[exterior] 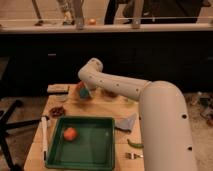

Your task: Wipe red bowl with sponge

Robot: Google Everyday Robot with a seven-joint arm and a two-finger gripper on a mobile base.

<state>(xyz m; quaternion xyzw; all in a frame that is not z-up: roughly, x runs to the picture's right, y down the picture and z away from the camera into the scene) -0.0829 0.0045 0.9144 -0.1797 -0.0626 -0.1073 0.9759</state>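
Note:
The red bowl (78,89) sits at the back left of the wooden table (100,108). Only a small orange-red part of it shows beside the arm's end. The teal-green sponge (85,93) is over the bowl, at the tip of my white arm. My gripper (84,92) hangs down from the wrist over the bowl and is shut on the sponge. The arm and the sponge hide most of the fingers.
A big green tray (95,145) at the table's front holds an orange-red fruit (70,133). A dark brown bowl (57,111), a white pen (45,138), a grey folded cloth (126,122), a green pepper (134,144) and a fork (131,156) lie around it.

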